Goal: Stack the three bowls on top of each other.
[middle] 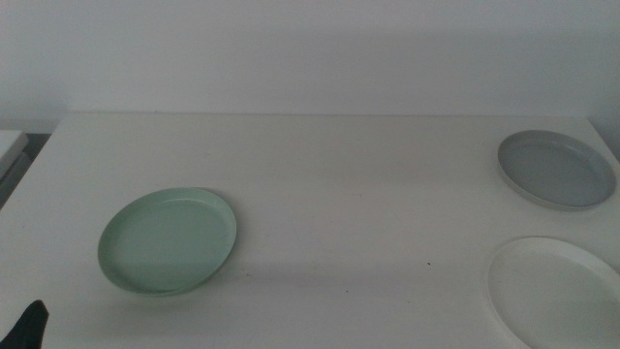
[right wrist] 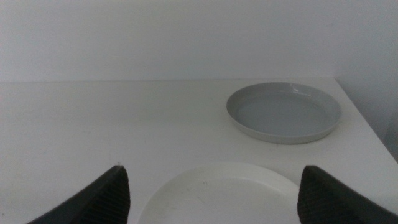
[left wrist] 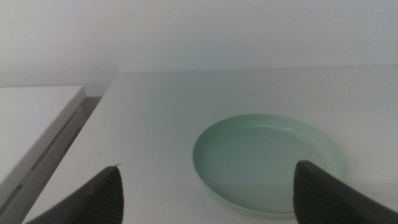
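Observation:
The mint green bowl (middle: 167, 239) (left wrist: 268, 163) lies flat on the left half of the white table. At the far right rests the grey bowl (middle: 555, 168) (right wrist: 283, 112). In front of it, by the near right corner, lies the white bowl (middle: 557, 289) (right wrist: 217, 194). All three lie apart from one another. My left gripper (left wrist: 211, 193) hovers open just short of the mint bowl, holding nothing; only a dark tip of the left gripper (middle: 29, 325) shows in the middle view. Just before the white bowl my right gripper (right wrist: 214, 193) is open and empty, out of the middle view.
The white table (middle: 339, 184) ends at a pale wall behind. A second white surface (left wrist: 31, 124) stands beside the table's left edge, with a dark gap between them. The grey bowl sits close to the table's right edge.

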`<act>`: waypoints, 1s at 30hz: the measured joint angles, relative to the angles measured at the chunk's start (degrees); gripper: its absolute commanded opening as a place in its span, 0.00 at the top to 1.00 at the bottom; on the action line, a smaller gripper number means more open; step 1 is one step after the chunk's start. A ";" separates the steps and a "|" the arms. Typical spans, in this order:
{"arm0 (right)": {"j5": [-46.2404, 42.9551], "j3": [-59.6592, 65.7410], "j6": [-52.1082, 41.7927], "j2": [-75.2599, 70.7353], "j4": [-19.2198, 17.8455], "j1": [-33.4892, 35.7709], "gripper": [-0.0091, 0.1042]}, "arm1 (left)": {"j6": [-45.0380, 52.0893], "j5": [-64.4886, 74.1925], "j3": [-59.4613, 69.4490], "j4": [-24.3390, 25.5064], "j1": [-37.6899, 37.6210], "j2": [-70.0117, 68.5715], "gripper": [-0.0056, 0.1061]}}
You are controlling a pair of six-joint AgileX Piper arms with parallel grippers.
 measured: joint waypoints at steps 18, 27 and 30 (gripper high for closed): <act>12.88 -19.11 10.73 12.21 0.13 0.00 0.10 | 0.00 0.00 0.00 0.00 0.00 0.00 0.11; 40.50 -39.06 10.98 32.91 -0.38 -0.05 0.10 | 0.00 0.00 0.00 0.00 0.00 0.00 0.11; 42.07 -41.07 11.59 36.51 1.07 -0.05 0.10 | 0.00 0.00 0.00 0.00 0.00 0.00 0.11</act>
